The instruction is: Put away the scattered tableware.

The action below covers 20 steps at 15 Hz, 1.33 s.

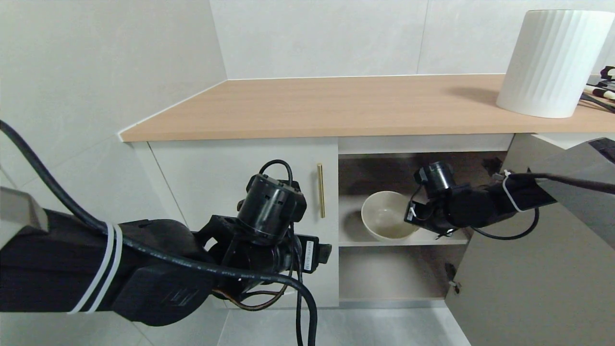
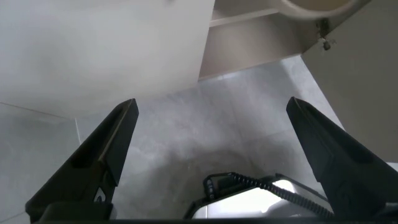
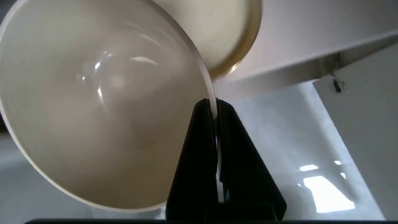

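Observation:
A cream bowl (image 1: 387,216) is held tilted in front of the middle shelf (image 1: 353,241) of the open cabinet, its mouth turned outward. My right gripper (image 1: 415,217) reaches towards the cabinet and is shut on the bowl's rim. In the right wrist view the thin rim of the bowl (image 3: 106,106) is pinched at the right gripper (image 3: 214,127), and a second cream dish (image 3: 239,31) lies just behind the bowl. My left gripper (image 2: 212,109) hangs open and empty over the grey floor, in front of the closed left door.
The right cabinet door (image 1: 528,269) is swung open beside my right arm. The left door has a brass handle (image 1: 320,190). A white ribbed container (image 1: 552,62) and some utensils (image 1: 600,91) are on the wooden countertop (image 1: 312,105). The bottom shelf (image 1: 389,274) is bare.

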Tool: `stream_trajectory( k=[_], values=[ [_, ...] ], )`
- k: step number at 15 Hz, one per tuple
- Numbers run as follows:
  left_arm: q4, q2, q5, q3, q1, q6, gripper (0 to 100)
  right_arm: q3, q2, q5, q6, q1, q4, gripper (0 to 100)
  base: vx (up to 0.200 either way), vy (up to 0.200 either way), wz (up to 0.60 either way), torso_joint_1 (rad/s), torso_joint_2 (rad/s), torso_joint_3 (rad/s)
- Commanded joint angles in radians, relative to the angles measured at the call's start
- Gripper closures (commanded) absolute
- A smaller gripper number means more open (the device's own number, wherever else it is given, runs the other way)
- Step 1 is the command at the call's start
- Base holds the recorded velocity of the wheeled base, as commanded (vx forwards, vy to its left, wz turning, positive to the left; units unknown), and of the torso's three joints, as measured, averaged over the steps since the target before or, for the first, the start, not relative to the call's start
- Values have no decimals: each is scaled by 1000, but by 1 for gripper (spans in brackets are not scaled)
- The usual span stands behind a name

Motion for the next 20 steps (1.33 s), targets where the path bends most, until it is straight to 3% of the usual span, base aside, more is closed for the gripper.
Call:
stream_trajectory(
  k=[1,6,20],
  values=[
    [-1,0,0,0,0,-1,0,-39,47,-11,11,-27,-2,100,0,0,0,0,0,0],
    [-1,0,0,0,2,-1,0,-108,84,-38,57,-76,-2,100,0,0,0,0,0,0],
    [-1,3,0,0,5,-3,0,-186,202,-51,58,-78,-60,100,0,0,0,0,0,0]
  ],
)
